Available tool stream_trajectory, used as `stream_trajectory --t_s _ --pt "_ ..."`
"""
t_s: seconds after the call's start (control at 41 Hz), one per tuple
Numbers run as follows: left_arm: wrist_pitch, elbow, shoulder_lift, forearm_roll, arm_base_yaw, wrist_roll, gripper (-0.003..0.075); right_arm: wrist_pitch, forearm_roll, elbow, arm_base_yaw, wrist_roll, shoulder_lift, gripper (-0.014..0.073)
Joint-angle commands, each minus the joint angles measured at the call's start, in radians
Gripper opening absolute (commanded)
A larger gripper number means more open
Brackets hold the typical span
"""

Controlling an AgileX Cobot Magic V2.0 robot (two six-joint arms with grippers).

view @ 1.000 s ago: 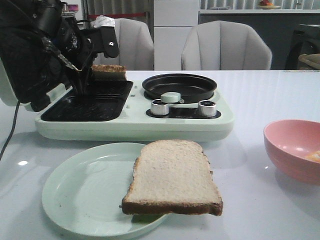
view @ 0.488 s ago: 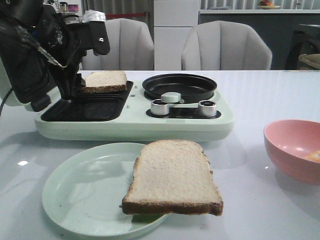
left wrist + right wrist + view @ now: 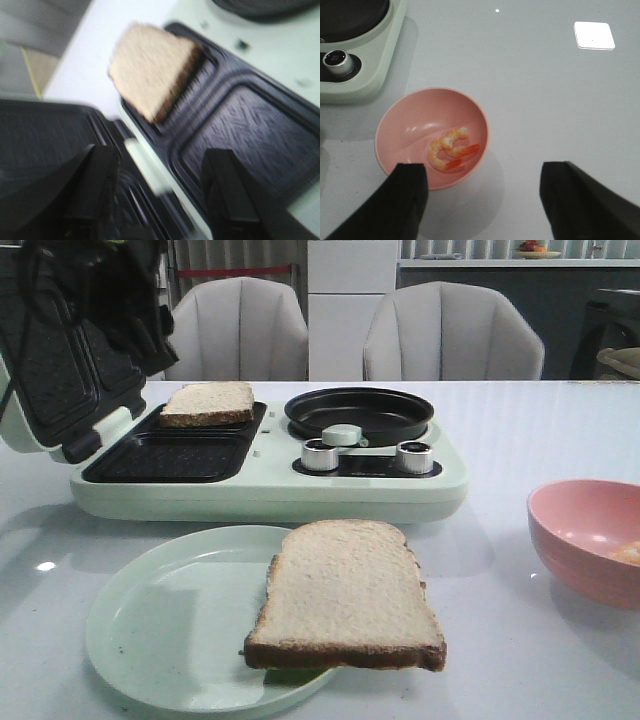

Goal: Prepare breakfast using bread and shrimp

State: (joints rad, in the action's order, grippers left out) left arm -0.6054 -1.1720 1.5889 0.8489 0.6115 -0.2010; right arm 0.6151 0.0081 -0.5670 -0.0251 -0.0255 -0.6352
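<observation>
The table (image 3: pixel 520 430) carried a pale green breakfast maker (image 3: pixel 270 490) toward its far left, lid (image 3: pixel 55 370) propped open at the left end, ridged grill plate (image 3: pixel 170 455) exposed, round black pan (image 3: pixel 360 412) beside it, two knobs (image 3: pixel 322 454) in front. A pale green plate (image 3: pixel 160 630) sat at the near edge; one bread slice (image 3: pixel 345 595) lay on it, overhanging the plate's right rim. The other bread slice (image 3: pixel 150 67) sat on the far part of the grill plate, slightly askew, one edge apparently riding on the rim. A pink bowl (image 3: pixel 395 125) stood at the right edge holding the shrimp (image 3: pixel 447 147), a few curled pieces at its bottom. Left hand (image 3: pixel 160 195) hung above the near part of the grill plate, fingers (image 3: pixel 92 185) spread apart, grasping nothing; view blurred. Right hand (image 3: pixel 482 200) hovered above the table just beside the bowl, fingers wide apart, empty. Judged step: first slice loaded, second still to go. To do it well: pinch the plate slice by its overhanging edge, lift level, set it flat in the free near section, clear of the lid. The shrimp would likely need a narrow pinch, one piece at a time.
</observation>
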Motion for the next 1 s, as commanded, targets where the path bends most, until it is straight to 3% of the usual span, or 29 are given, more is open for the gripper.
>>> stream_trajectory --t_s 0.0,0.146,0.439,0.805,0.976 --pt "-0.132 -0.024 -0.116 -0.211 0.031 0.093 0.0424 -0.074 -0.008 -0.030 0.001 -0.002 -0.006 0.0577" --pt "-0.168 0.011 -0.251 -0.422 0.036 0.093 0.0424 -0.074 -0.008 -0.030 0.001 -0.002 -0.006 0.0577" --pt "-0.095 0.197 -0.516 -0.642 0.036 0.093 0.0424 -0.074 -0.008 -0.030 0.001 -0.002 -0.006 0.0577" --pt "-0.073 0.433 -0.778 -0.739 0.036 0.093 0.0424 -0.081 -0.008 -0.030 0.001 -0.002 -0.006 0.0577" --pt "-0.073 0.504 -0.861 -0.739 0.036 0.093 0.0424 -0.082 0.068 -0.031 0.001 -0.002 -0.011 0.0577"
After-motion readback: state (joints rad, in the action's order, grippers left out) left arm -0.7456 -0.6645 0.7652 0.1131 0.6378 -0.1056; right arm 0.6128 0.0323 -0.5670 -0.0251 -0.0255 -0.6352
